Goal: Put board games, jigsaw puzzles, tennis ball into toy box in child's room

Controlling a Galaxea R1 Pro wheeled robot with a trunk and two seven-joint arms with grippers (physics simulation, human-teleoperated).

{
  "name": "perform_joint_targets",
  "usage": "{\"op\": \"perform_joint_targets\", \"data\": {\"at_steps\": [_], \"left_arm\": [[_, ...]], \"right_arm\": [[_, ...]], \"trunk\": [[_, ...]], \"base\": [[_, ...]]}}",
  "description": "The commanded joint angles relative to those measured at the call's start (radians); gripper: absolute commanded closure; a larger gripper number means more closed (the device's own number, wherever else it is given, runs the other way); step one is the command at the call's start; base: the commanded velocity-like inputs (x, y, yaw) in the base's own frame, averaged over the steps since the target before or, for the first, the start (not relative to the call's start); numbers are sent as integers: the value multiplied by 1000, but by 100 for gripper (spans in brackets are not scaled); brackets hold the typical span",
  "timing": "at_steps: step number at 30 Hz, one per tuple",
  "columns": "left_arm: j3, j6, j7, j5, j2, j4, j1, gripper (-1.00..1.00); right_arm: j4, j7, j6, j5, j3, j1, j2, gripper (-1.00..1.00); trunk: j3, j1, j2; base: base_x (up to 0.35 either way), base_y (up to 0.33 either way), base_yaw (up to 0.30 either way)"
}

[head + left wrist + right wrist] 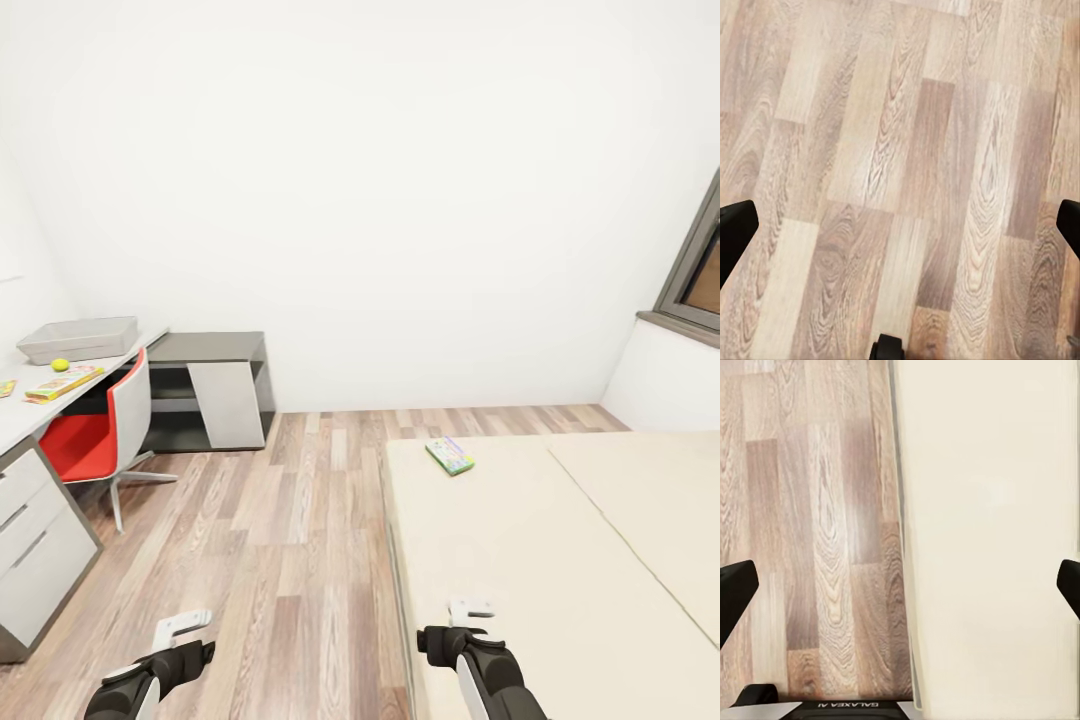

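Note:
On the table [18, 420] at the left stands the light grey toy box [77, 339]. In front of it lie the yellow-green tennis ball [60, 365] and a flat colourful board game [65, 382]. A multicolour jigsaw puzzle [5, 388] is cut off by the picture's left edge. Another board game [450, 455], green-edged, lies on the bed [540, 560] near its far corner. My left gripper [182, 628] [900, 232] hangs open over the wood floor. Over the bed's near edge, my right gripper [470, 610] [900, 592] is open too. Both are empty.
A red swivel chair [95, 435] is tucked at the table. A lower dark grey unit with a white panel [215, 385] stands against the far wall. Wood floor [300, 520] runs between table and bed. A dark-framed window [700, 270] is at the right.

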Motion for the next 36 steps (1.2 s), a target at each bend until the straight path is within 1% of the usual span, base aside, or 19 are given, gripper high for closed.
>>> {"op": "perform_joint_targets", "data": {"at_steps": [1, 15, 36], "left_arm": [[2, 6, -3, 0, 0, -2, -1, -100], [2, 6, -3, 0, 0, -2, -1, -100], [2, 6, -4, 0, 0, -2, -1, -100]], "right_arm": [[-1, -6, 5, -2, 2, -1, 0, -100], [-1, -6, 5, -2, 2, -1, 0, -100], [-1, -6, 5, -2, 2, -1, 0, -100]], "trunk": [[-2, 1, -2], [-2, 1, -2], [-2, 1, -2]], "base": [[0, -90, 0], [0, -79, 0], [9, -6, 0]]}}
